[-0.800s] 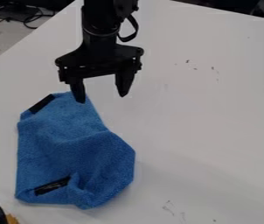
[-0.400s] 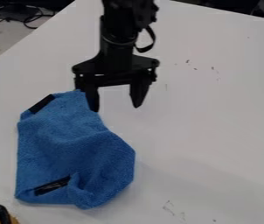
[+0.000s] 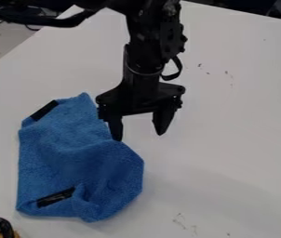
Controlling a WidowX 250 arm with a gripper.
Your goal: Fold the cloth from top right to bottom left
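Cloth looked light and limp; its right edge seemed best to pinch; gripper gaped wide, empty.

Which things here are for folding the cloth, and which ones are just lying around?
For the folding:
- the blue cloth with black patches
- the robot's gripper, open beside the cloth's right edge

Just lying around:
- the black and yellow thing in the bottom left corner; I can't tell what it is
- the wires at the top left
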